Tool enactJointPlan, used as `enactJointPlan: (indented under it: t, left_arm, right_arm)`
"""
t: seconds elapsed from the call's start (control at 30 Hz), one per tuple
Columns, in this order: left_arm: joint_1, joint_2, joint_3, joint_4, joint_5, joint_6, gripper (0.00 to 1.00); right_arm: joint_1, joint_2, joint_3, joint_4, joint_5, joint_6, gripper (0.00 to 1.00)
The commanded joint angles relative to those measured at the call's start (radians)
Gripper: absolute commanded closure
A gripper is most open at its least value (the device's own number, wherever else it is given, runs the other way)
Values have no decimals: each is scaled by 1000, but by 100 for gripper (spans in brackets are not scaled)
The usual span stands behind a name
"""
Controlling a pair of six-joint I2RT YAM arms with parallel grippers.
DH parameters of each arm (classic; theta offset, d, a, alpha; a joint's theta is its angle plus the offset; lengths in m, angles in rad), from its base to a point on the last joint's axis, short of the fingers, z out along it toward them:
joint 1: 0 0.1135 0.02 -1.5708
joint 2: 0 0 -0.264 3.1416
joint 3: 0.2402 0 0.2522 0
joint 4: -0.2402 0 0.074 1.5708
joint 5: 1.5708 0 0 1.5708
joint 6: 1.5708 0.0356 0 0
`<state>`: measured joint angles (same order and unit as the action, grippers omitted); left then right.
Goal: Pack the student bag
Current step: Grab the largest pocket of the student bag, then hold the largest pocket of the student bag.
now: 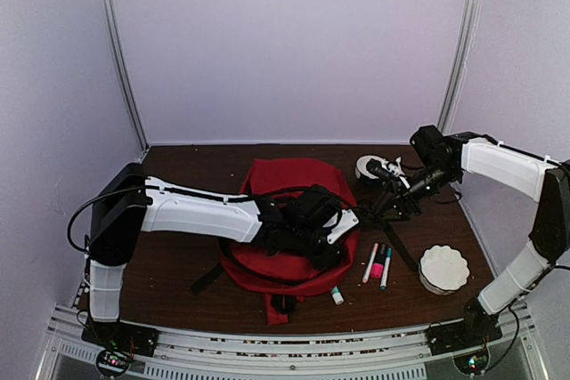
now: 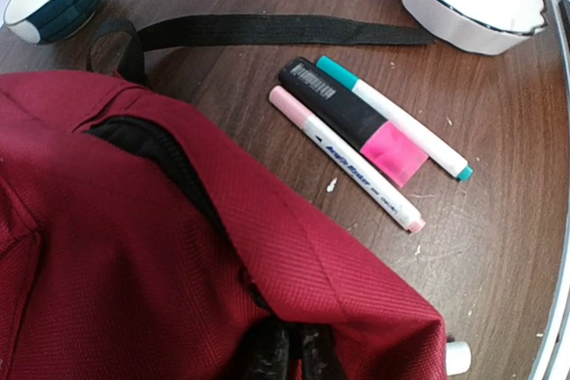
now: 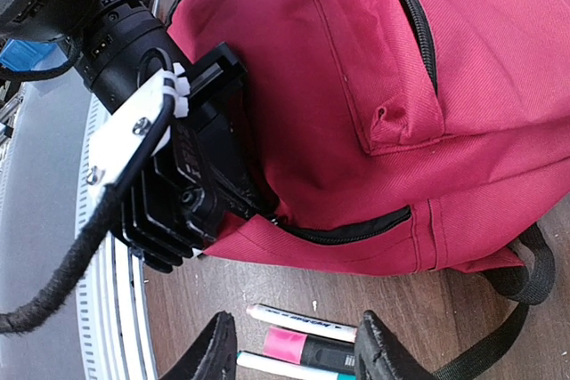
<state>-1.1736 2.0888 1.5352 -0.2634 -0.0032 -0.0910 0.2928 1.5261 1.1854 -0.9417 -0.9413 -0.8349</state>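
Observation:
The student bag (image 1: 289,184) is a red backpack lying flat mid-table, and it also fills the left wrist view (image 2: 134,246) and the right wrist view (image 3: 374,60). My left gripper (image 1: 334,224) is shut on the red fabric at the edge of a zipped opening (image 2: 287,355); the right wrist view shows it gripping there (image 3: 191,189). Three pens lie right of the bag: a pink-capped white marker (image 2: 347,159), a black and pink highlighter (image 2: 352,122) and a teal-capped marker (image 2: 392,117). My right gripper (image 3: 298,358) is open and empty high above the table, behind these pens (image 1: 378,264).
A white scalloped bowl (image 1: 443,269) stands at the front right. A dark blue and white bowl (image 1: 370,166) stands behind my right gripper. A black bag strap (image 2: 267,31) runs across the table near the pens. A small white object (image 1: 337,295) lies by the bag's front corner.

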Motion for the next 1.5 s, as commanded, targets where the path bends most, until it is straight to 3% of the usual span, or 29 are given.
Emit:
enactJointPlan:
  t: [0.0, 0.47, 0.73, 0.9, 1.17, 1.47]
  left_arm:
    - [2, -28, 2, 17, -10, 12, 98]
    - [2, -299, -176, -28, -140, 4, 100]
    - [1, -338, -225, 28, -147, -17, 100]
    - [-1, -374, -266, 73, -159, -29, 100]
    - [-3, -417, -329, 141, -179, -53, 100]
    - [-4, -419, -337, 167, -157, -64, 100]
  right_arm:
    - [-9, 5, 22, -22, -18, -20, 55]
    - [-1, -116, -9, 43, 6, -57, 63]
    - [131, -166, -116, 192, 119, -111, 55]
    - [234, -86, -116, 319, 211, -174, 49]
    - [305, 36, -32, 342, 232, -233, 44]
    - [353, 37, -46, 440, 290, -192, 44]
